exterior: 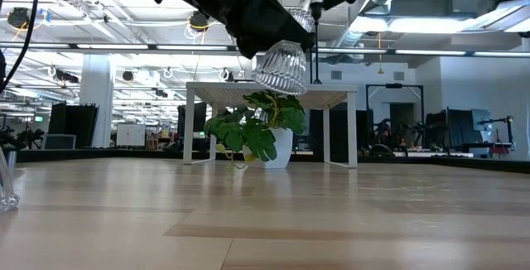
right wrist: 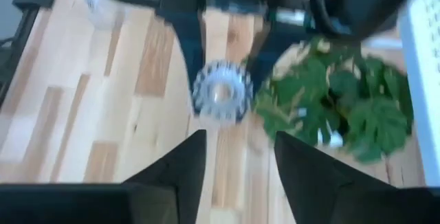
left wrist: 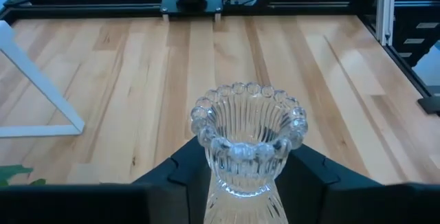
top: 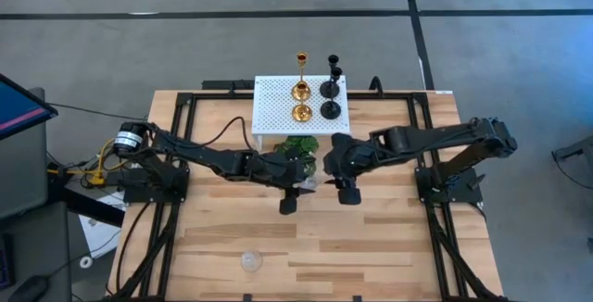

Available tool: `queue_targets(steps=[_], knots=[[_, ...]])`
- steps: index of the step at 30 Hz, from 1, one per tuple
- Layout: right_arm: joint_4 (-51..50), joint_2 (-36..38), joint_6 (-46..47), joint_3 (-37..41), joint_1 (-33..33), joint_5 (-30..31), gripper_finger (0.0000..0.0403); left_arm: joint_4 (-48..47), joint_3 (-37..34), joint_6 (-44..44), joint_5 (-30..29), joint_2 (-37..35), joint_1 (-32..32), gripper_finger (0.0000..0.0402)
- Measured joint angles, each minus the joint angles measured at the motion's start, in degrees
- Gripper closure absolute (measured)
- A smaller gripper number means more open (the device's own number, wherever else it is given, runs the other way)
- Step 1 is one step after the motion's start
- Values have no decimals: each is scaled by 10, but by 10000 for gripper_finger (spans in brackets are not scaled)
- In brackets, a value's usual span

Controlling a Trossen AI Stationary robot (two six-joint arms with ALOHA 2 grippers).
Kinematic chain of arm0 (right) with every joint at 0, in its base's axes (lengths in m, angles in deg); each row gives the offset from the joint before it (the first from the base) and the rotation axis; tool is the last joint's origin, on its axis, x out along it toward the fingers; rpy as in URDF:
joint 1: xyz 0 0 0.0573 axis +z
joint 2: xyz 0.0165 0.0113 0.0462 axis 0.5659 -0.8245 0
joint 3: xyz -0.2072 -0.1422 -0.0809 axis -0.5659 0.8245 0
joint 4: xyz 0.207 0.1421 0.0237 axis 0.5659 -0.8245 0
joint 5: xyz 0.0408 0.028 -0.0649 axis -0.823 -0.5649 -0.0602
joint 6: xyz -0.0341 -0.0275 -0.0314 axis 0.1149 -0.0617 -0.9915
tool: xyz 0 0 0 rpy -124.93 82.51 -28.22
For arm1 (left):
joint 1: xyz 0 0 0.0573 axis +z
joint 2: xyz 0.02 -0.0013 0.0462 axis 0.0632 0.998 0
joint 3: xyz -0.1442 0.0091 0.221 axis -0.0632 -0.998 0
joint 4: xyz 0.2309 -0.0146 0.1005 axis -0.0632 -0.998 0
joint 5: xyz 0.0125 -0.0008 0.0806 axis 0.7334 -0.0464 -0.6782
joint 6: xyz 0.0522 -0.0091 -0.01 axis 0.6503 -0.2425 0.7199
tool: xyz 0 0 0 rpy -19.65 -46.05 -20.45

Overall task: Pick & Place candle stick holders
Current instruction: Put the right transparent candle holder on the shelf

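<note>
Left gripper (left wrist: 237, 183): clamped on a clear glass holder (left wrist: 247, 138), carried above the table's (top: 371, 237) middle beside the plant (top: 298, 144). Long axis tilted, closer to upright; beaded cup mouth facing the right gripper (right wrist: 237, 162).
Right gripper: fingers parted, empty, just off the glass.
White perforated stand (top: 273, 107): two gold holders (top: 301, 89), two black holders (top: 331, 87), upright.
Second glass holder (top: 250, 261): near table's front edge.
</note>
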Motion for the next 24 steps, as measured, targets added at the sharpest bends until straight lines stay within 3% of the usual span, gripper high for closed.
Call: queue_targets(steps=[6,12,15,20,24], knots=[[-100,10,20,-40,14,3,250,-1,0,3,-12,0,0,272],[-119,48,25,-26,66,51,339,-59,0,9,-81,-37,0,269],[-118,77,36,3,97,92,390,-78,0,14,-107,-70,2,271],[-68,127,101,89,137,138,391,-99,1,34,-112,-137,20,272],[14,167,144,197,166,164,400,-139,1,34,-152,-183,50,270]])
